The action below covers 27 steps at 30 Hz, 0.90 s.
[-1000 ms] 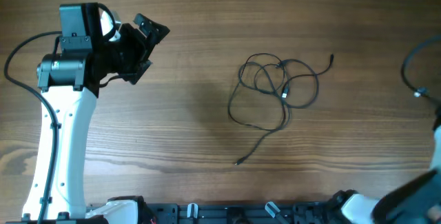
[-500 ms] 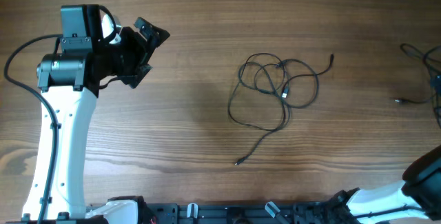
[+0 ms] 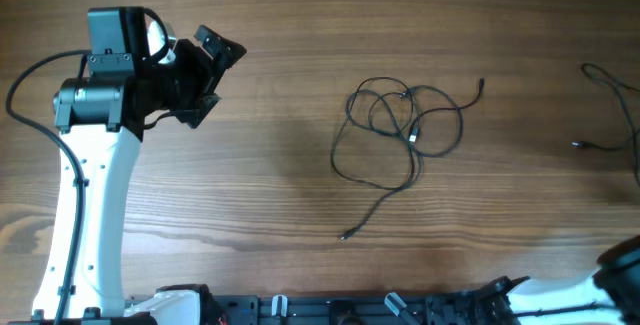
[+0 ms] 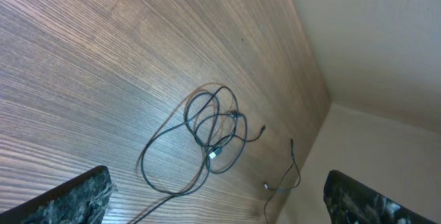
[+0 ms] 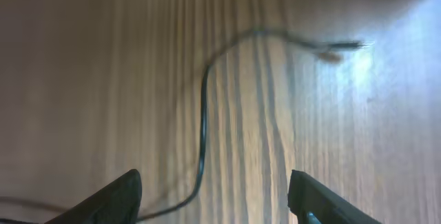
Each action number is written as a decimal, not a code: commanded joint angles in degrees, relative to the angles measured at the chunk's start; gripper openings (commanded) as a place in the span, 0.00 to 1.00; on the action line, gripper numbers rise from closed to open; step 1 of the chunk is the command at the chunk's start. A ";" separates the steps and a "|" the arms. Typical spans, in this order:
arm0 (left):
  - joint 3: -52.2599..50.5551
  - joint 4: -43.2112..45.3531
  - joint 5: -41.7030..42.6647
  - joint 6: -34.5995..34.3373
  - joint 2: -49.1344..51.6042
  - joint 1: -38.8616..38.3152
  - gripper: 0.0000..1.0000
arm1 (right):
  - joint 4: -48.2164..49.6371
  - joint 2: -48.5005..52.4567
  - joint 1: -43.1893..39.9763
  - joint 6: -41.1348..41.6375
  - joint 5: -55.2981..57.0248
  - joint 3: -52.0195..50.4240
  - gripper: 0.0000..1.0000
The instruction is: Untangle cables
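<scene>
**One Cord Set Aside, the Knot Left Untouched**

A single thin black cord with a small plug point(image 5: 204, 114) has been laid flat on the brown wood-grain table point(image 3: 280, 185), apart from the rest. A second ago it was still up at the right pincer point(image 5: 215, 182). Now it is let go: the fingers are spread, nothing is gripped between them, and the arm has been drawn back to the lower right edge of the overhead view. The cord is seen on the wood just ahead of those fingers, curving away to its plug end.

From this it is judged that one strand has been taken out, while most of the work remains. The loose tangle of thin black cords point(image 3: 412, 133) has not been shifted. Several overlapping loops are seen, with a small plug near the middle and two free tails running outward. It lies well ahead of the left pincer point(image 4: 217, 179), whose fingers are spread wide and empty. The tangle is far from both pincers.
</scene>
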 commanded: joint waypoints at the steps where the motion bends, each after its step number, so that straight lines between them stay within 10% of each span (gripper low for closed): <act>1: 0.07 0.11 -0.76 1.20 -0.13 0.15 1.00 | 0.37 5.55 -0.02 -5.33 1.86 -0.48 0.70; 5: 0.07 0.11 -0.76 1.18 -0.13 0.15 1.00 | 5.88 6.95 -0.02 -6.29 1.44 -0.48 0.42; 7: 0.09 0.11 -0.76 1.20 -0.13 0.15 1.00 | 8.72 7.02 -0.02 -6.43 0.87 -0.46 0.04; 23: 0.07 0.11 -0.76 1.18 -0.13 0.15 1.00 | 20.90 -18.95 0.28 -35.63 20.70 -0.09 0.05; 27: 0.07 0.11 -0.76 1.18 -0.13 0.15 1.00 | 18.08 -16.33 4.50 -54.23 -17.79 -0.11 0.04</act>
